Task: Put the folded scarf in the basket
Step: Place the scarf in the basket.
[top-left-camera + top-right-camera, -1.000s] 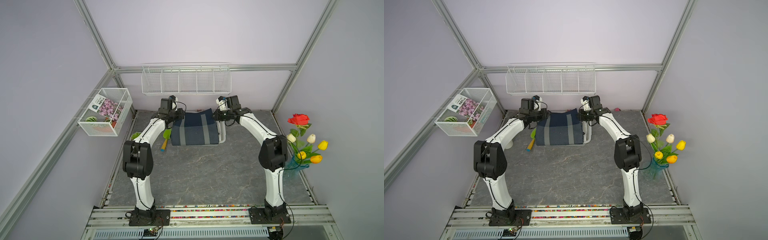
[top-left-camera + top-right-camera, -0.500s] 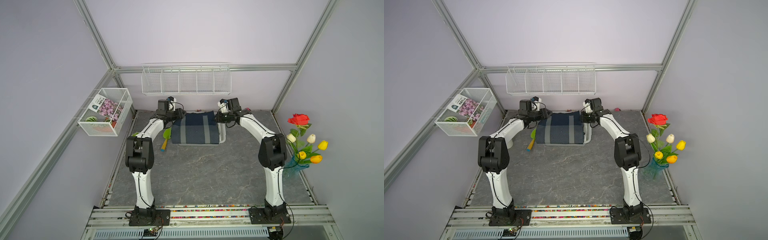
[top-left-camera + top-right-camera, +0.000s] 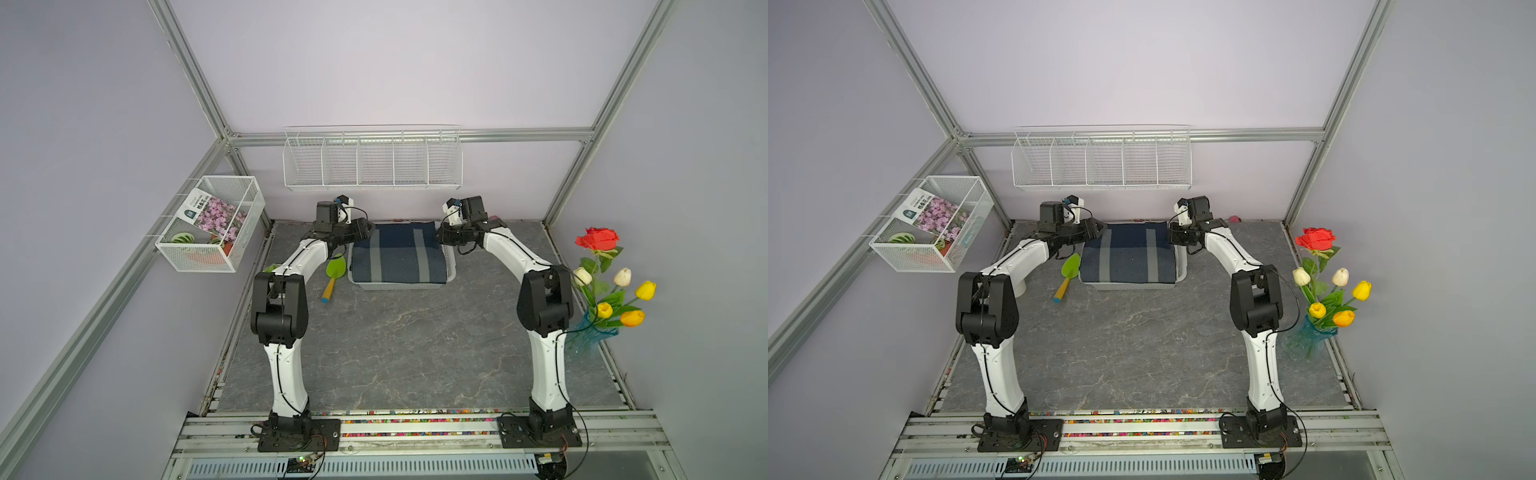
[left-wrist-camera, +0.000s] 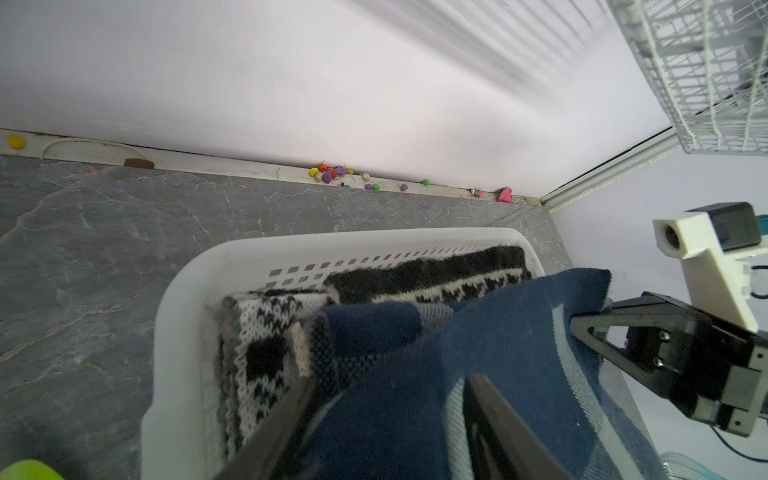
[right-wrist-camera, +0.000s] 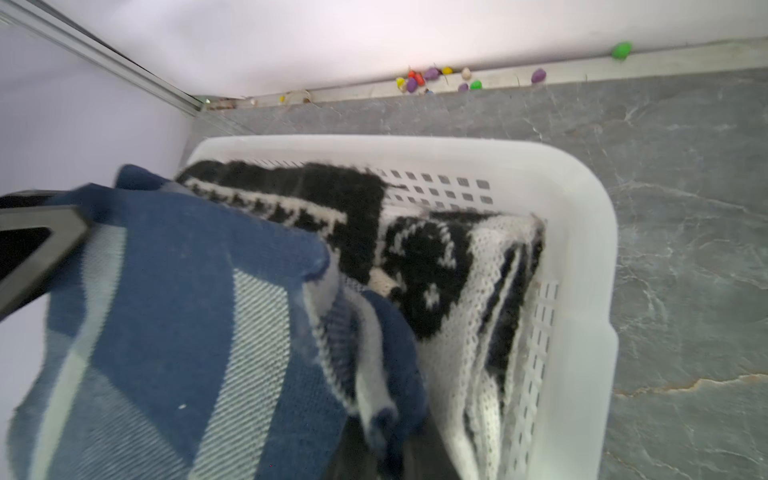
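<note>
– While we begin on the left of the basket, what is out there?
– A white wire-mesh box hangs on the side wall, well apart from the basket, with a flower-print packet inside. Nearer, a green trowel lies just beside the basket's left wall.
– And the left gripper?
– It sits at the basket's far left corner. Its fingers stand apart, with a corner of the folded scarf lying between them; no pinch shows.
– Where is the scarf itself?
– In the basket, navy with pale grey stripes, covering nearly the whole opening in both top views. Under it, the wrist views show a black-and-white knit lying on the basket's floor. Behind the basket, coloured beads line the foot of the wall, and a long wire rack hangs above them.
– The right gripper?
– At the basket's far right corner, clamped tight on the scarf's other corner, which sits raised over the knit.
– Further right?
– A vase of flowers, well apart from the basket.
</note>
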Controlling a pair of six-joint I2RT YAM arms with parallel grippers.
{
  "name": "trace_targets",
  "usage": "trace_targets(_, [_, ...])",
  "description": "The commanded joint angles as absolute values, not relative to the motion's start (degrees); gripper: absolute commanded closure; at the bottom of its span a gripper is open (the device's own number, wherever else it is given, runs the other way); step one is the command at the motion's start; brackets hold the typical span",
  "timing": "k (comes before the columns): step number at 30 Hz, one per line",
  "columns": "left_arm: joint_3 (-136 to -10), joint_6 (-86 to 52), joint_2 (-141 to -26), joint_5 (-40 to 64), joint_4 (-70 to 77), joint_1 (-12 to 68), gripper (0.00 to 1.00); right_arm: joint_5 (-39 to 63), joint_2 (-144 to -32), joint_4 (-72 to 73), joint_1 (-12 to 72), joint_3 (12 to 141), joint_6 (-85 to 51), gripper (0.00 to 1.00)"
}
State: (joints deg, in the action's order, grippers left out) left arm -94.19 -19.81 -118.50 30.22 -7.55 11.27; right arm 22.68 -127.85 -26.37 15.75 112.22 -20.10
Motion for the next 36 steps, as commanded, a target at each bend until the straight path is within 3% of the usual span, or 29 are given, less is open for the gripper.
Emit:
trace_targets(1, [-92.5, -19.1, -118.8, 29.5, -7.3, 11.2, 0.41, 20.3, -129.2, -27.6, 15.0, 112.6, -18.9, 0.98])
trace_targets(7, [-89.5, -19.2, -116.9, 28.4, -6.4, 11.1, 0.38, 18.4, -127.0, -26.4, 15.0, 109.5, -18.7, 0.68])
trace_targets(23, [-82.9, -18.8, -108.0, 23.7, -7.1, 11.1, 0.29, 10.0, -118.3, -24.8, 16.0, 101.9, -16.9, 0.58])
trace_targets(24, [-82.6, -18.6, -107.6, 23.4, -7.5, 11.1, 0.21, 9.8, -117.8, -24.7, 16.2, 101.6, -16.7, 0.58])
trace_targets(25, [-82.5, -18.5, -107.1, 22.4, -8.1, 11.1, 0.00, 9.4, -117.4, -24.8, 16.3, 101.2, -16.6, 0.57])
trace_targets(29, [-81.0, -17.6, -105.1, 19.2, -9.7, 11.1, 0.00, 8.0, -115.5, -25.1, 17.1, 99.4, -15.4, 0.53])
trace_targets(30, [-80.4, -17.9, -104.4, 18.8, -9.3, 11.1, 0.00, 7.8, -115.0, -25.1, 17.3, 98.8, -15.4, 0.39])
trace_targets(31, [-80.1, -18.1, -103.8, 18.7, -9.1, 11.1, 0.00, 7.7, -114.3, -24.8, 17.4, 98.1, -15.5, 0.02])
trace_targets(36, [-76.3, -17.6, -99.3, 17.3, -9.1, 11.1, 0.00, 5.4, -109.3, -24.4, 19.4, 94.1, -14.0, 0.02])
